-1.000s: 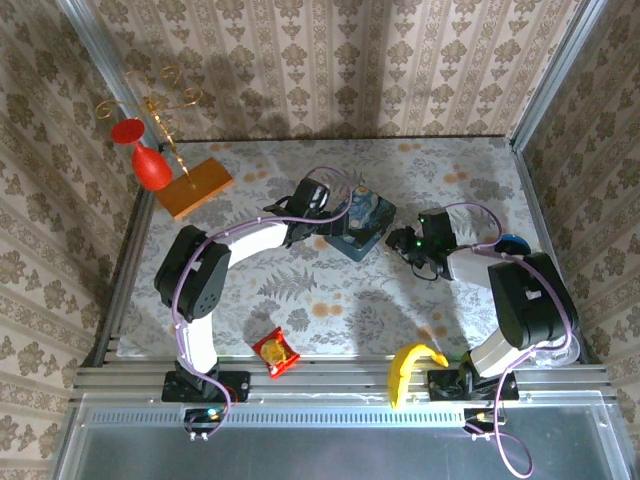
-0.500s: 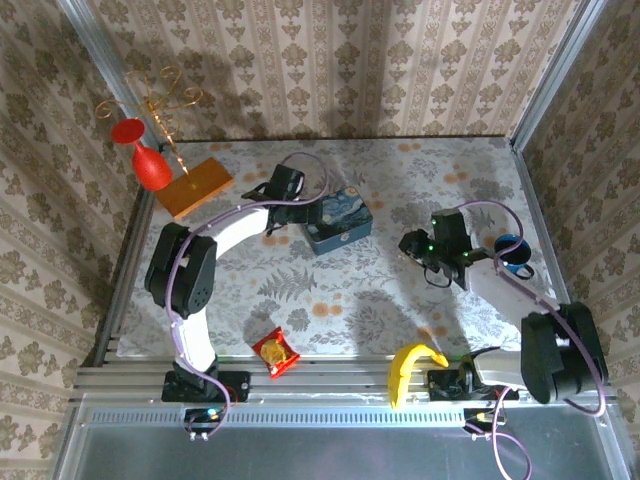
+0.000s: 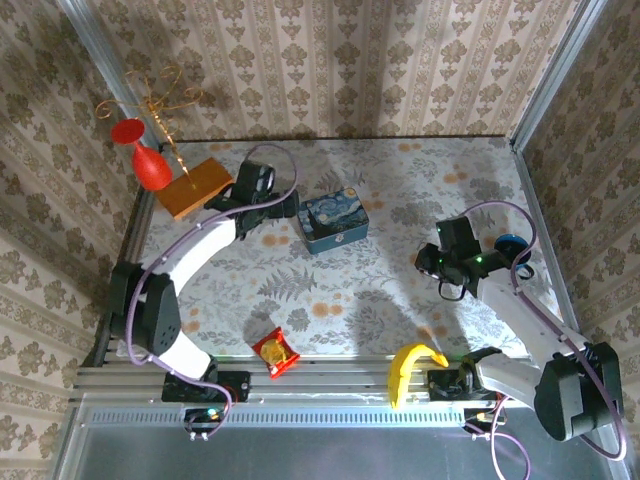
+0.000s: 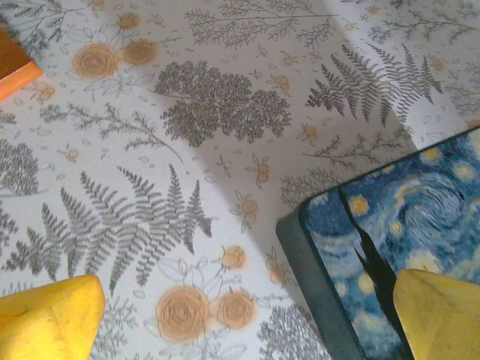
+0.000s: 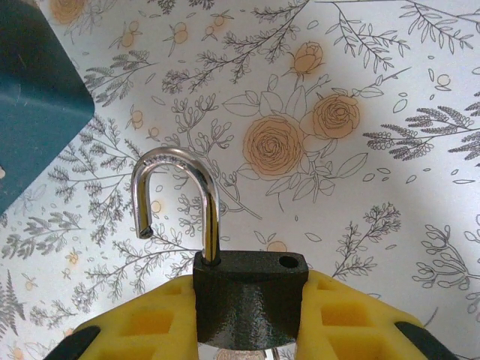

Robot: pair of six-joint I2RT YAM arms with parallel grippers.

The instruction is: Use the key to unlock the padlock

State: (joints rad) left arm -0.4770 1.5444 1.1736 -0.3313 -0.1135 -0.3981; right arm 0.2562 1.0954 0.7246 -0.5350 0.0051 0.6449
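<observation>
Jaws of the right gripper pinch the small dark-grey metal padlock, its silvery shackle free; the left gripper gapes empty. A firm, square hold seems wise.

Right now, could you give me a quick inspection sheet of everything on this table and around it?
Surface: flowery tablecloth, no spills seen.
Job's things: padlock, shackle open at one end.
Clutter: blue tin, banana, snack packet, red vase, orange block.
Grippers: right gripper shut on the padlock; left gripper open by the tin's edge.
Cables: purple cable looping over each arm.
Surroundings: patterned walls, metal frame.
</observation>
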